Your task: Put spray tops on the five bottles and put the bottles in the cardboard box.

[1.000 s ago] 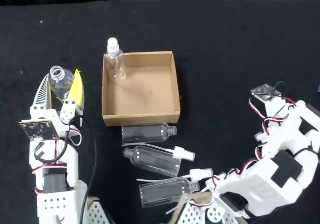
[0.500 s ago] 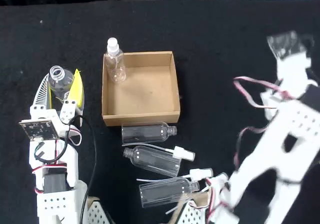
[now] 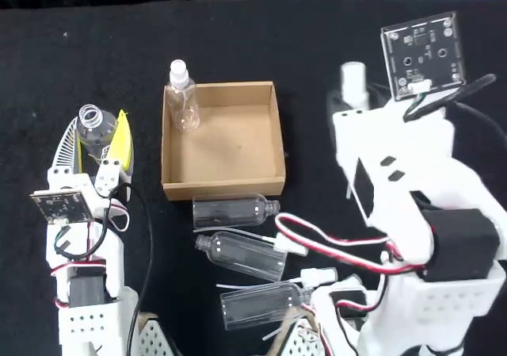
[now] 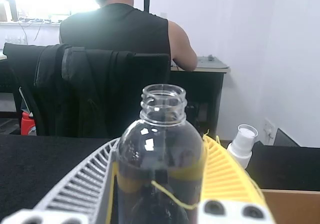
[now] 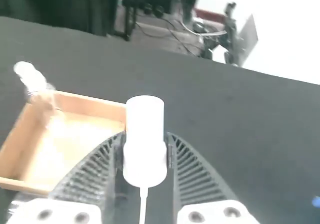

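Squarely inside right end effector [image 5: 144, 148]: spray top [image 5: 144, 134], upright.

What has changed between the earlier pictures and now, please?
The right arm swung up from low on the right toward the cardboard box, right gripper holding a spray top. The left gripper, its open bottle, the box and loose bottles stayed put.

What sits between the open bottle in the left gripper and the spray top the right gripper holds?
The cardboard box, with one capped bottle in its far left corner, as the high view shows.
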